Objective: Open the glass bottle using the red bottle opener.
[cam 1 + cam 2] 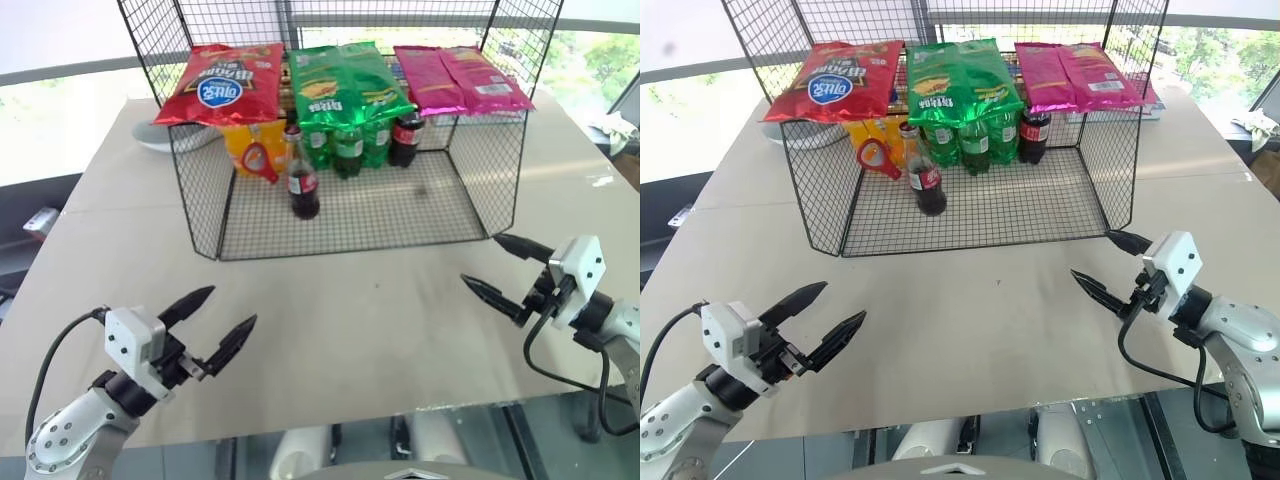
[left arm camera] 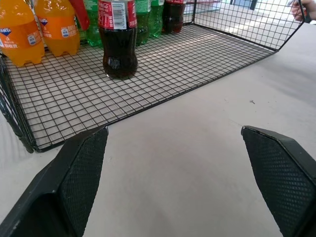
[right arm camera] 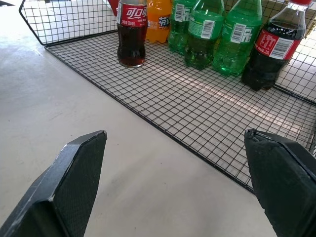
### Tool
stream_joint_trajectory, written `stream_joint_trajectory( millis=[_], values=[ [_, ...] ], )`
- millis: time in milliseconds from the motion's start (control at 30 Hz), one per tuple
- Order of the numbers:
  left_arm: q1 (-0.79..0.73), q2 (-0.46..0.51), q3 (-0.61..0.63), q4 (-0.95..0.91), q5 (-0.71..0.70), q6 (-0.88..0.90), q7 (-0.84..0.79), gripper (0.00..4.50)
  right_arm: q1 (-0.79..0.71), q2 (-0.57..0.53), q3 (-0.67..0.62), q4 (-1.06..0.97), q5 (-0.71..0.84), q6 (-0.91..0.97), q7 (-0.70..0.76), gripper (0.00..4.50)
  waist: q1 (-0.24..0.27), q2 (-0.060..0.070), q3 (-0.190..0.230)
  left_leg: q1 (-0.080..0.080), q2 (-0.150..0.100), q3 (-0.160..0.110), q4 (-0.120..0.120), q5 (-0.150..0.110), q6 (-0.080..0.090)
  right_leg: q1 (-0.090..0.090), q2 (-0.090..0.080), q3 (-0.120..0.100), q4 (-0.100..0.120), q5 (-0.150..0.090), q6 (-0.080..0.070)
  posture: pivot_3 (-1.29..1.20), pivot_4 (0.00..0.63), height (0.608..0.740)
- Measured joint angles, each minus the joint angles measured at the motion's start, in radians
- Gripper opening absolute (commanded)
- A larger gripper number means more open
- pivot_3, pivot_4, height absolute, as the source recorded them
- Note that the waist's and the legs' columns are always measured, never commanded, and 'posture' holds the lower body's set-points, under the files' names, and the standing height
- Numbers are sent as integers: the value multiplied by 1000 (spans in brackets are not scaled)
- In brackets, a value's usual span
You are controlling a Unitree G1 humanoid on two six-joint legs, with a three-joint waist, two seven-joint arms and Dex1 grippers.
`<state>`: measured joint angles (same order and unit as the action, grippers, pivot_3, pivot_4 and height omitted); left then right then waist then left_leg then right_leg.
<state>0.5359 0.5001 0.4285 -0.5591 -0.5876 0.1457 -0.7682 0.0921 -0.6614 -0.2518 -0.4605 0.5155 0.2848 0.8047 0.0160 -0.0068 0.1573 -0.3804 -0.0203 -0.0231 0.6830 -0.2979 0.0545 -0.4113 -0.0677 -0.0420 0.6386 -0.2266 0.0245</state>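
The glass bottle (image 1: 302,180) stands upright on the floor of the wire rack (image 1: 400,215), near its front and left of the middle. It holds dark cola and has a red label band. The red bottle opener (image 1: 260,160) leans against the orange bottles just to the bottle's left, ring end up. My left gripper (image 1: 228,308) hovers open over the table at the near left, well short of the rack. At the near right my right gripper (image 1: 481,260) is also open, close to the rack's front right corner. Both hold nothing.
Behind the glass bottle stand orange soda bottles (image 2: 22,32), green bottles (image 3: 212,34) and a plastic cola bottle (image 3: 271,49). Red, green and pink snack bags (image 1: 345,80) lie across the rack's top. A white object (image 1: 165,138) sits behind the rack's left side.
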Motion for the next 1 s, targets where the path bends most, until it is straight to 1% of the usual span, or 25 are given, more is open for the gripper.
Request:
stream_joint_trajectory(
  millis=[100, 167, 200, 300, 400, 467, 567, 633, 733, 833, 1000],
  values=[
    [-26, -5, -5, 0, 3, 3, 22, 4463, -3, 6, 1, -3, 15, -1, 7, 4500, 1, 0, 0, 0, 0, 0, 0, 0, 0, 0, 0, 0, 0, 0, 0, 0, 150, 740],
    [-88, -16, -8, -4, 1, 4, 59, 4463, -34, 32, 18, -57, 68, -8, 21, 4500, 2, 0, 0, 0, 0, -1, 0, 0, 0, 0, 0, -1, 1, 0, 1, 0, 150, 740],
    [-105, -16, -9, -7, -8, 16, 73, 4463, -37, 43, 17, -72, 96, -7, 24, 4500, 0, 0, 0, 0, 0, -1, 0, 0, 0, 0, 0, 0, 1, 2, 3, 0, 150, 740],
    [-212, 1, -10, -19, -67, 109, 143, 4463, -80, 77, 40, -171, 238, 1, 38, 4500, 0, 0, 0, 0, 0, -2, 0, 0, 0, 0, 1, -1, 2, 2, 4, 0, 150, 740],
    [-299, 32, -12, -25, -104, 195, 206, 4463, -101, 77, 44, -233, 291, 7, 39, 4500, 2, 0, 0, 0, 0, -1, 0, 0, 0, 0, 1, -1, 2, 3, 4, 0, 150, 740],
    [-374, 41, -20, -25, -122, 244, 251, 4463, -100, 77, 50, -237, 297, 10, 39, 4500, 2, -1, 0, 0, -1, -1, 0, 0, 0, 0, 0, -1, 2, 3, 4, 0, 150, 740],
    [-447, 57, -48, -22, -124, 295, 289, 4463, -98, 77, 52, -238, 296, 9, 39, 4500, -1, -1, 0, 0, -1, -1, 0, 1, -1, 0, 1, 0, 2, 3, 4, 0, 150, 740],
    [-470, 57, -59, -19, -124, 314, 303, 4463, -94, 77, 54, -240, 296, 7, 39, 4500, -3, -1, 0, 1, -1, -1, 0, 3, -5, 0, 1, 1, 2, 3, 4, 0, 150, 740],
    [-532, 50, -89, 3, -119, 351, 346, 4463, -79, 77, 56, -246, 288, -8, 40, 4500, -1, -1, 0, 1, 0, -1, 0, 3, -5, 0, 2, 0, 2, 3, 4, 0, 150, 740],
    [-597, 18, -115, 48, -88, 369, 406, 4463, -57, 77, 59, -260, 273, -20, 40, 4500, 1, -1, 0, 1, -1, -1, 0, 3, -5, 0, 1, 0, 2, 3, 4, 0, 150, 740],
    [-689, -25, -172, 122, 12, 367, 485, 4463, -24, 81, 64, -266, 239, -46, 40, 4500, 1, -1, 0, 1, -1, -1, 0, 3, -5, 0, 1, 0, 2, 3, 4, 0, 150, 740]
  ],
)
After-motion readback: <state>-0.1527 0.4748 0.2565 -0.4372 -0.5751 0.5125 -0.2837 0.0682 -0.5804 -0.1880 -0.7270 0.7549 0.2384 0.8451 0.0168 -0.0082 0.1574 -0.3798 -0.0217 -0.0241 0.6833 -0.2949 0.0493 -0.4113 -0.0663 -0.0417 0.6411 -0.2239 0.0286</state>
